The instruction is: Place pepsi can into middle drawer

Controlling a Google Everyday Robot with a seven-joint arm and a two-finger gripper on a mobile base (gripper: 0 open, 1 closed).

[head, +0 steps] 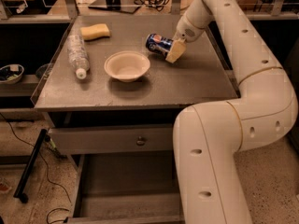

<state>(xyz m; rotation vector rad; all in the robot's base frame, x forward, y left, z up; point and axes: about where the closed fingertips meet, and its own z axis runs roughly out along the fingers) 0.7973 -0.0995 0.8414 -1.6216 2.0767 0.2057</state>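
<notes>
The pepsi can (158, 44) lies on its side on the grey cabinet top (187, 85), at the back right of centre. My gripper (174, 51) reaches down from the white arm (243, 78) and sits right at the can's right end, gripping it. The middle drawer (126, 183) is pulled open below the cabinet; its flat grey floor is bare. My arm's lower link covers the drawer's right part.
A white bowl (127, 66) stands left of the can. A clear plastic bottle (76, 54) lies along the left edge, with a yellow sponge (96, 31) behind it. The drawer above, with a round knob (139, 141), is closed. Cables lie on the floor at left.
</notes>
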